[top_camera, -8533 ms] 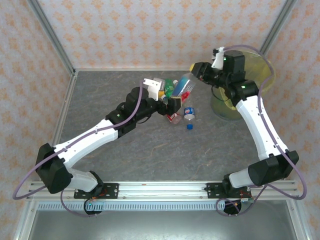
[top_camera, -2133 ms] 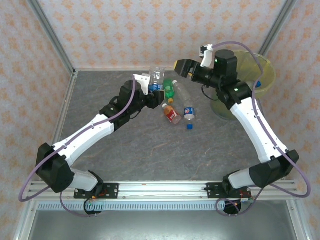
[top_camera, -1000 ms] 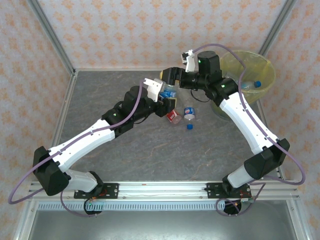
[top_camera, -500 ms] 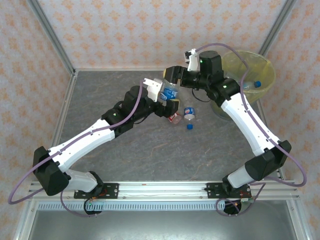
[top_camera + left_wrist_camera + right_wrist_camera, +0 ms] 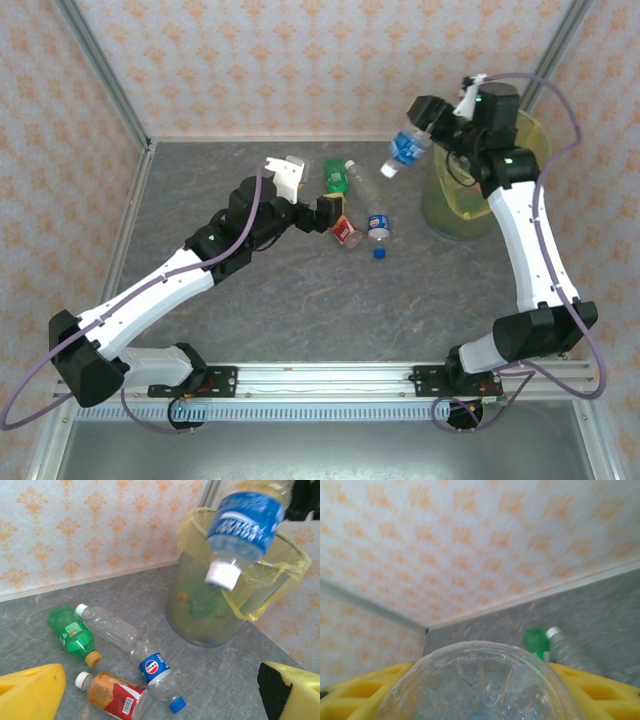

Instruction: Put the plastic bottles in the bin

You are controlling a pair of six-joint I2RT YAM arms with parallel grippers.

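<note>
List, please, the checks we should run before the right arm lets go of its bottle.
1. Right gripper holds the blue-labelled bottle by its base, cap down: ok.
2. Bottle above the mouth of the bin: not ok; the top view puts it left of the rim.
3. Bin upright, liner open: ok.
4. Left gripper open and empty: ok.
5. Arms well apart: ok.
</note>
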